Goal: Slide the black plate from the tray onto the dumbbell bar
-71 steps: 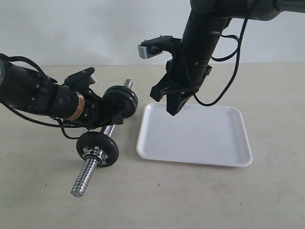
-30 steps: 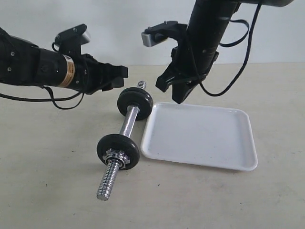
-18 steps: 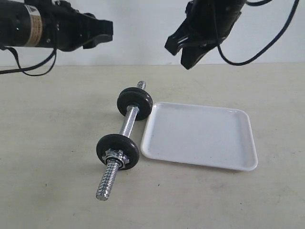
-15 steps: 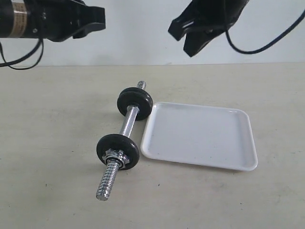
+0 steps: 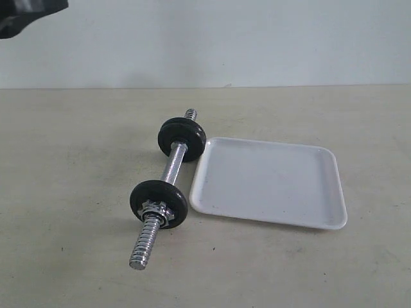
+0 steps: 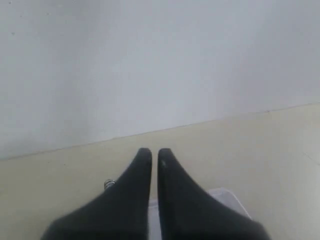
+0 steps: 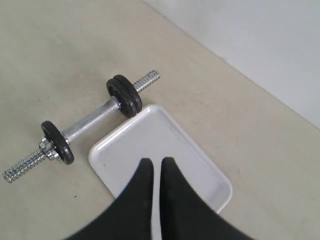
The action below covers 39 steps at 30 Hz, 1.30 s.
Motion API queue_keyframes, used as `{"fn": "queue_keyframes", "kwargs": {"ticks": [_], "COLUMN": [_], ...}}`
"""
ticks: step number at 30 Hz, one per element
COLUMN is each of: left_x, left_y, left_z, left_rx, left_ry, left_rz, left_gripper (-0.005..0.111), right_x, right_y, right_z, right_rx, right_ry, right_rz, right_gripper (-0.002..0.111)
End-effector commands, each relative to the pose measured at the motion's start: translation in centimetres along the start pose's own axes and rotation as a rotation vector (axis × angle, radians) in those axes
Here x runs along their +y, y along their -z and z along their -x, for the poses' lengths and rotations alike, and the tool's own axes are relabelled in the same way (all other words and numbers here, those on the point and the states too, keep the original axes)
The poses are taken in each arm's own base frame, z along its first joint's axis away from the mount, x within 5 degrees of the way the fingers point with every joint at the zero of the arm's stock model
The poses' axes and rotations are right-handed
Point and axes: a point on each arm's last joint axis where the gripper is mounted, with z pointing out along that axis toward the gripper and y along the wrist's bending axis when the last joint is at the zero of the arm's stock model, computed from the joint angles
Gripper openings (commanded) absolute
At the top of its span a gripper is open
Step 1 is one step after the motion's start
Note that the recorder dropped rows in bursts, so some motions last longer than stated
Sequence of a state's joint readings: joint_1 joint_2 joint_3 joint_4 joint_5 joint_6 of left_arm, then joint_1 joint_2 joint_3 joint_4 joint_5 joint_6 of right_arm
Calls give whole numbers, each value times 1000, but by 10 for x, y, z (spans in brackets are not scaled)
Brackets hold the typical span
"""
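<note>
The dumbbell bar (image 5: 172, 168) lies on the table just left of the white tray (image 5: 270, 179). The black plate (image 5: 183, 136) sits on the bar's far end, pressed against a second black disc (image 7: 119, 92). Another black disc with a chrome collar (image 5: 158, 202) sits toward the near threaded end. The tray holds nothing. My left gripper (image 6: 151, 151) is shut and empty, high above the table, with the tray's corner (image 6: 227, 195) below it. My right gripper (image 7: 154, 161) is also shut and empty, hanging high over the tray (image 7: 150, 135), with the bar (image 7: 92, 119) beside it.
A pale wall runs behind the beige table. Only a dark piece of the left arm (image 5: 26, 9) shows in the exterior view's top left corner.
Both arms have risen up and away, leaving the exterior view almost entirely. The left gripper's fingers have closed. The dumbbell and the tray have shifted a little to the right.
</note>
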<state>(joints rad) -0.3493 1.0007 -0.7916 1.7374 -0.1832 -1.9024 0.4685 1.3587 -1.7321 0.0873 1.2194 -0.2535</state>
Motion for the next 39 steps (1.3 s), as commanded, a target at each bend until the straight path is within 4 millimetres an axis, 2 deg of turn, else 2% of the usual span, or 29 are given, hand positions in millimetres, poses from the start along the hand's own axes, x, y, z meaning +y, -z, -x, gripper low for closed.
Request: {"fn": "queue_keyframes", "kwargs": {"ticks": [1, 6, 13, 18, 22, 26, 29, 31, 36, 39], "left_x": [-2, -6, -10, -11, -10, -4, 1, 3, 8, 10], "left_y": [38, 78, 120, 143, 153, 154, 150, 147, 140, 138], "left_z": [0, -11, -34, -61, -83, -108, -131, -144, -168, -172], "left_rx": [-91, -179, -276, -332, -358, -355, -322, -297, -230, -220], "left_ry": [-65, -95, -135, -187, -191, -203, -220, -218, -209, -205], "left_rz": [37, 46, 37, 25, 23, 46, 51, 48, 49, 66], "left_gripper": [4, 4, 4, 4, 4, 4, 4, 4, 4, 4], "right_x": [4, 11, 24, 41, 49, 58, 65, 68, 67, 64], "right_y": [44, 92, 152, 178, 175, 161, 137, 121, 78, 54], "right_z": [-7, -20, -48, -89, -128, -168, -200, -217, -246, -253], "right_rx": [-96, -210, -358, -412, -385, -341, -286, -328, -490, -581], "right_ry": [-15, -33, -30, -27, -22, -28, -43, -57, -90, -120], "right_rz": [-33, -49, -60, -17, -16, -2, 32, 28, -24, -57], "right_gripper": [0, 0, 0, 0, 0, 0, 0, 0, 0, 0]}}
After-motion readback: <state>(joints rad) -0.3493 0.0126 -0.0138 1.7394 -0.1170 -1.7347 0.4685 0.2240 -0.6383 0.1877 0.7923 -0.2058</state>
